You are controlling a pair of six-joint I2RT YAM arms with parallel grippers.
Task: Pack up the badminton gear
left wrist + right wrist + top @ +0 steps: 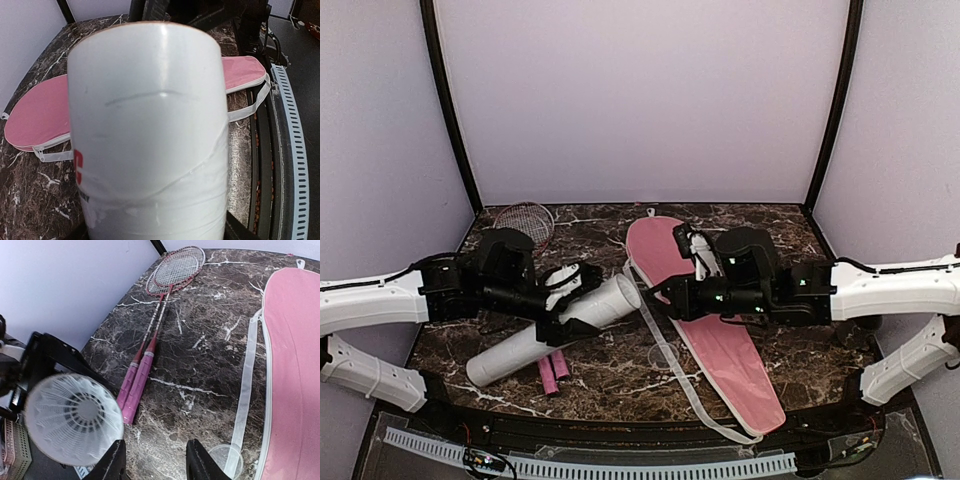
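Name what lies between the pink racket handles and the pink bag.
A white strap and a small clear cap on bare marble, shown in the right wrist view.

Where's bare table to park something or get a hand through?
Free: the back strip between the racket heads and the pink bag, and front centre between the racket handles and the bag strap, though a clear lid sits by the strap. Crowded: mid-table around the held white tube.
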